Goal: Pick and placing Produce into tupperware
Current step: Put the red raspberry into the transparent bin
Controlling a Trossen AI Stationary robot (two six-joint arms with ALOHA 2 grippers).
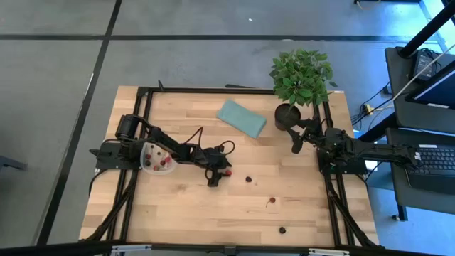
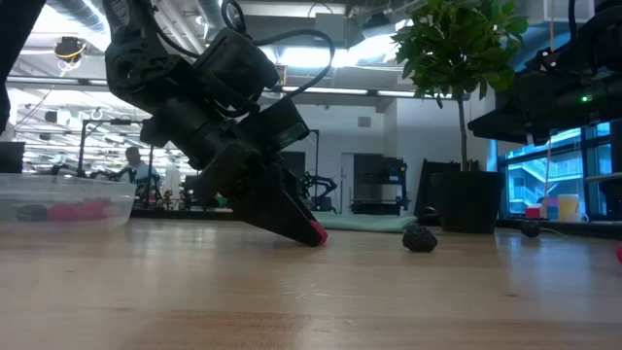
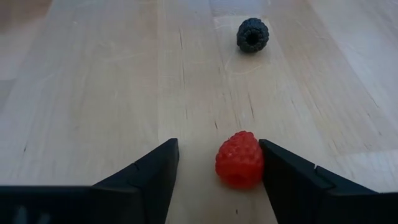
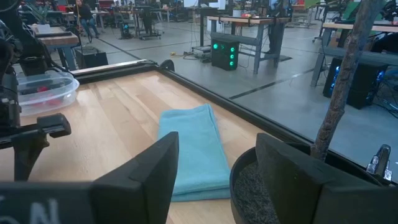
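Observation:
A red raspberry (image 3: 239, 159) lies on the wooden table between the fingers of my left gripper (image 3: 217, 168), which is open and slants down onto the table's middle (image 1: 220, 174). A blackberry (image 3: 252, 34) lies just beyond it. The clear tupperware (image 1: 156, 158) stands at the table's left under my left arm, with red and dark produce in it. More berries lie toward the near right (image 1: 271, 202) (image 1: 282, 230). My right gripper (image 1: 297, 142) waits open at the table's right, level, beside the plant pot. My left gripper has one finger (image 3: 286, 177) against the raspberry's side (image 3: 256, 160); the other finger stands apart from it, with a gap between. The fingers slant down from the table's left. The raspberry rests on the table.
A folded teal cloth (image 1: 242, 117) lies at the far middle. A potted green plant (image 1: 298, 78) stands at the far right corner, close to my right gripper. Bare wood lies along the near edge. A black frame borders the table.

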